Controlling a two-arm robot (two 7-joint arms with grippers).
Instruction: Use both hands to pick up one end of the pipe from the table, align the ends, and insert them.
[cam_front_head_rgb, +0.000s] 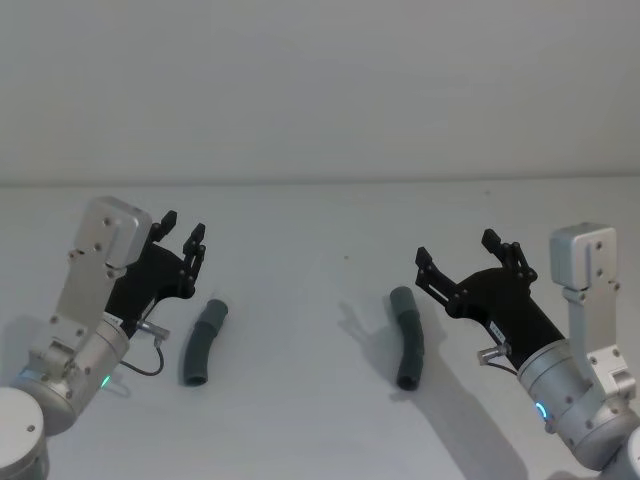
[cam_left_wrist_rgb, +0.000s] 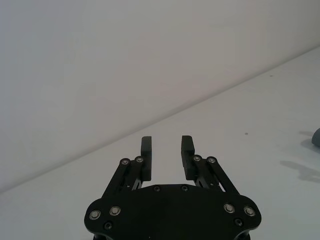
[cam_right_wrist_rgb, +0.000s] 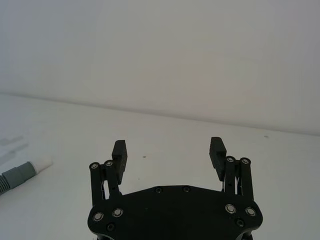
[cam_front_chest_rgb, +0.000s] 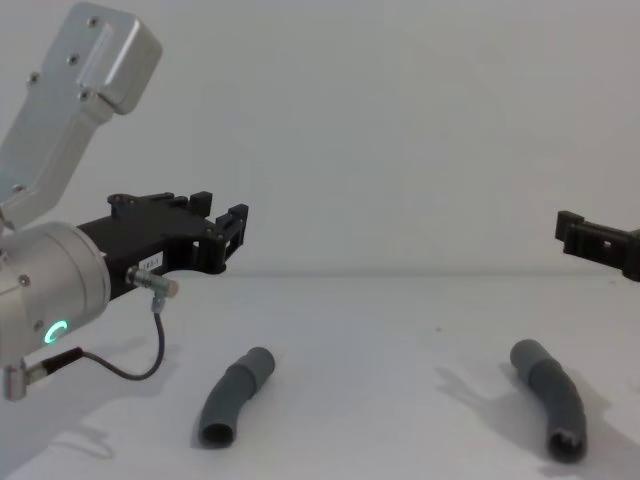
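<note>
White table, plain pale wall behind it. I see both pipe pieces lying flat on the table, well apart, not joined.

Left pipe piece: curved, ribbed middle, smooth cuffs. Its near end shows a dark round mouth to the chest camera. Right pipe piece: same build, near end also dark and open.

Right wrist view catches a grey cuff resting on the table, off to one side of that gripper's fingers. I can't tell for sure which piece it belongs to.

Left gripper hangs above the table near the left piece's far end, on its outer side. Fingers are parted with a narrow gap, nothing between them. Right gripper hangs near the right piece, also on the outer side, fingers spread wider and empty too. Neither touches a pipe.

Black cable loops under the left wrist.
</note>
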